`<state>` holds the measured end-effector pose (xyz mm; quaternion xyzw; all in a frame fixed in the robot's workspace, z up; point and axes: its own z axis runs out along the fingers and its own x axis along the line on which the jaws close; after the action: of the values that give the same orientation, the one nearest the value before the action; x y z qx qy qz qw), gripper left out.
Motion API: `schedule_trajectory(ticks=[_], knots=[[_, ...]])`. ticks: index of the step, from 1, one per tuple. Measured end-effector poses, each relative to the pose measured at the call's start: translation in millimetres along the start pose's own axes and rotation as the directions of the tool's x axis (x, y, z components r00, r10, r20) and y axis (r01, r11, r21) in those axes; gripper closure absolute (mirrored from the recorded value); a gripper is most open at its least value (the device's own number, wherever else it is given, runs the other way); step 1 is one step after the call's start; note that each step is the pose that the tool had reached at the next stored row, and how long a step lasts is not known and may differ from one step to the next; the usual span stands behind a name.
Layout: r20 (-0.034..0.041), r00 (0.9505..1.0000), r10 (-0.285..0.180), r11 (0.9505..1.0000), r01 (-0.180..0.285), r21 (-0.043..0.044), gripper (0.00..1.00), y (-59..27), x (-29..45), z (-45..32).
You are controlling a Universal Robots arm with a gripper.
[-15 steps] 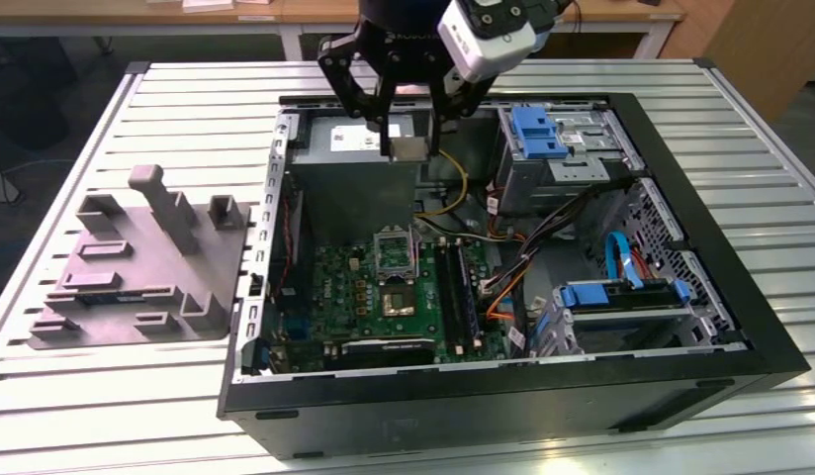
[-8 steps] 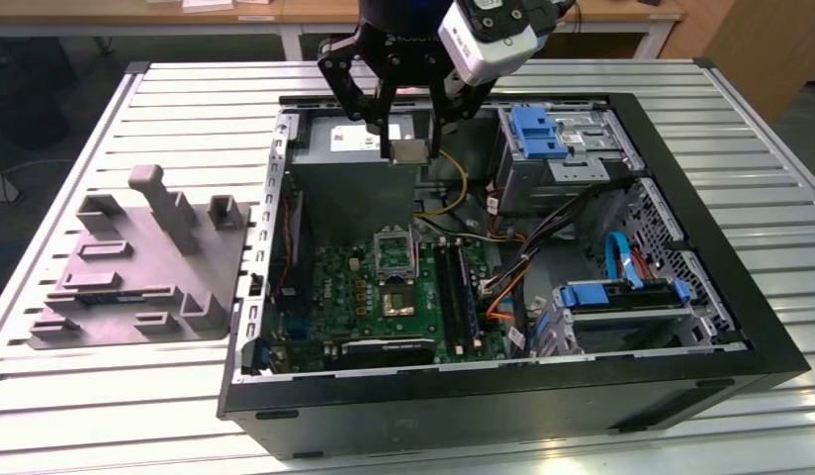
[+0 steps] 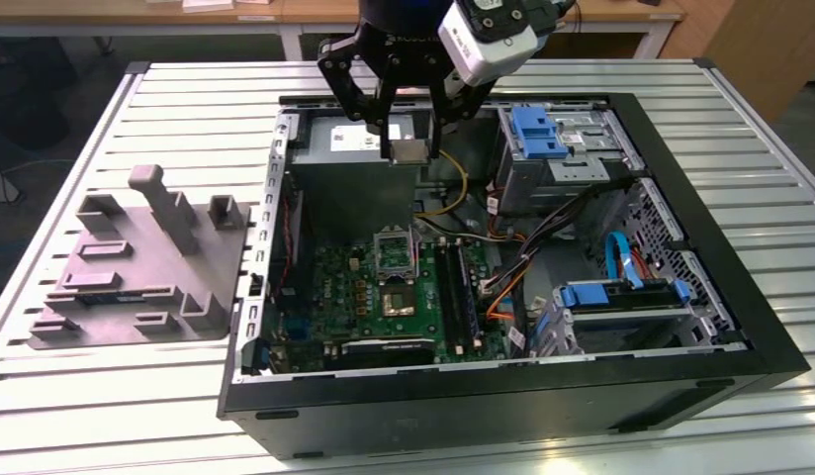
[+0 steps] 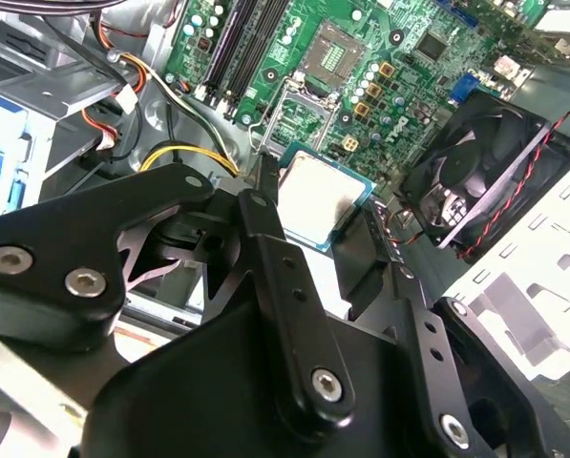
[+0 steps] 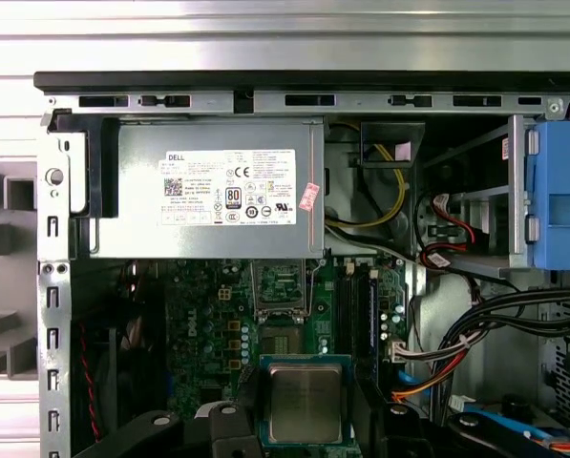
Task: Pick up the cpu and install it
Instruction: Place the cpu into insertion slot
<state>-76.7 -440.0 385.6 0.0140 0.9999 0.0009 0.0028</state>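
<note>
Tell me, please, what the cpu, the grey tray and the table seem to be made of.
The cpu: pale metal top with a dull satin sheen, on a green board edge, probably laminate. The grey tray: matte, moulded shapes with no glint, so likely plastic. The table: pale ribbed slats with a soft shine, probably aluminium, though painted steel is possible.
</note>
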Motion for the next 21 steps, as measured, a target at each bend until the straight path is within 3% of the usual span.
schedule_trajectory(ticks=[9, 17, 21], knots=[[-0.0002, 1.0000, 0.000, 1.0000, 0.000, -0.0012, 0.53, -0.2, 0.0, 1.3], [-0.0005, 1.0000, 0.000, 1.0000, 0.000, -0.0010, 0.53, -5.7, -0.1, 4.1], [-0.0017, 0.9999, -0.013, 0.9999, 0.013, -0.0001, 0.53, -6.4, 0.4, 10.1]])
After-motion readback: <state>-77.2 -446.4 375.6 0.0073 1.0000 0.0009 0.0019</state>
